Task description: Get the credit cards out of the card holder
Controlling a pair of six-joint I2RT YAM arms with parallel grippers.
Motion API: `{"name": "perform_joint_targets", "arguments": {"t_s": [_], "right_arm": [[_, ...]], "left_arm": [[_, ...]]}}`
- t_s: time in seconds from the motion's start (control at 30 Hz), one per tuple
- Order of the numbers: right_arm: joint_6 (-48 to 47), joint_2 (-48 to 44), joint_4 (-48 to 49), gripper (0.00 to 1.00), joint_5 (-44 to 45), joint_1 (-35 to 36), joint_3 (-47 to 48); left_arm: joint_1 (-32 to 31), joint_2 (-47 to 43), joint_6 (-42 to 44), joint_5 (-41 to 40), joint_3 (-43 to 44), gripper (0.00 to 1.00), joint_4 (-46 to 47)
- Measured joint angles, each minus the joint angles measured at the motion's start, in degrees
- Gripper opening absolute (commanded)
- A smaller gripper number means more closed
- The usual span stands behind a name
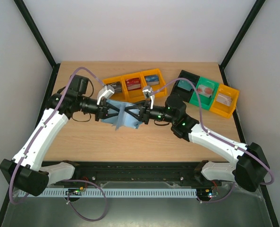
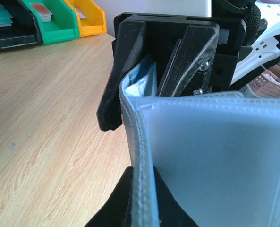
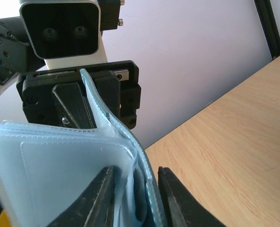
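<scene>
Card holder point(image 1: 123, 118), pale-blue plastic booklet | spread open | left gripper point(image 1: 106, 113) jaws clamped on one end | right gripper point(image 1: 140, 114) jaws closing opposite

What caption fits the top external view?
Left hand grips one end of the open card holder while right hand closes on the opposite end.

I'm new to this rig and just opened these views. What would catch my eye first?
Both arms meet at mid-table: the left gripper pinches one side of the teal-blue card holder, and the right gripper is closing on the other. Behind it sits a row of orange bins; a black, green and orange row lies at far right.
</scene>
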Motion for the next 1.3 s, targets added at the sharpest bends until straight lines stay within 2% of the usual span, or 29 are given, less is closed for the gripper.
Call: {"name": "perform_joint_targets", "arguments": {"t_s": [0.07, 0.1, 0.13, 0.2, 0.3, 0.37, 0.53, 0.73, 0.8, 0.93, 1.0, 1.03, 1.07, 1.17, 1.27, 1.3], "right_arm": [[0.15, 0.0, -0.15, 0.13, 0.04, 0.0, 0.0], [-0.07, 0.0, -0.15, 0.1, 0.04, 0.02, 0.0], [-0.37, -0.02, -0.17, 0.06, 0.04, 0.07, 0.02], [-0.98, -0.2, -0.42, 0.02, 0.13, 0.11, 0.02], [-1.88, -0.83, -2.78, 0.02, 0.48, -0.26, 0.0], [-2.47, -1.31, -4.24, 0.02, 0.81, -0.76, 0.0], [-2.6, -1.57, -7.65, 0.02, 2.51, -1.22, 0.57], [-1.51, 0.39, -10.05, 0.02, 3.78, -1.27, 3.02], [-1.31, 0.74, -10.64, 0.02, 4.39, -1.27, 3.13], [-0.9, 1.25, -10.93, 0.02, 4.15, -1.27, 3.17], [-0.74, 1.29, -10.86, 0.02, 2.91, -1.27, 3.17], [-0.72, 1.29, -10.71, 0.02, 1.77, -1.27, 3.17], [-0.72, 1.29, -10.58, 0.02, 1.07, -1.27, 3.17], [-0.98, 1.29, -9.97, 0.02, -1.6, -1.27, 3.17], [-1.6, 1.11, -9.84, 0.03, -3.3, -1.36, 3.19], [-1.7, 1.11, -9.81, 0.08, -3.63, -1.36, 3.32]], "left_arm": [[0.31, 0.0, -0.28, 0.13, 0.0, 0.03, 0.02], [0.44, 0.0, -0.52, 0.15, 0.0, 0.09, 0.02], [0.66, 0.0, -0.74, 0.17, 0.0, 0.25, 0.02], [1.05, 0.0, -0.9, 0.35, -0.02, 0.45, 0.13], [2.03, -0.24, -1.2, 1.64, -0.04, 0.66, 0.42], [2.71, -0.7, -1.36, 1.99, -0.04, 0.74, 0.31], [3.19, -1.86, -1.27, 1.01, -0.09, 0.9, 0.5], [3.19, -1.99, -2.29, 0.17, -1.01, 0.95, 1.55], [3.19, -1.99, -2.32, 0.52, -1.01, 0.91, 1.62], [3.19, -1.99, -3.08, 0.37, -1.53, 0.64, 2.67], [3.17, -1.99, -3.43, -0.24, -2.25, 0.5, 3.39], [3.17, -1.99, -4.04, -0.37, -2.47, 0.37, 3.56], [3.17, -1.99, -3.82, -0.31, -2.62, 0.29, 3.67], [3.19, -1.99, -3.56, 0.55, -2.64, 0.06, 3.52], [3.63, -1.99, -2.91, 0.87, -2.67, 0.02, 2.8], [3.93, -1.99, -2.45, 1.09, -2.67, 0.02, 2.84]]}}
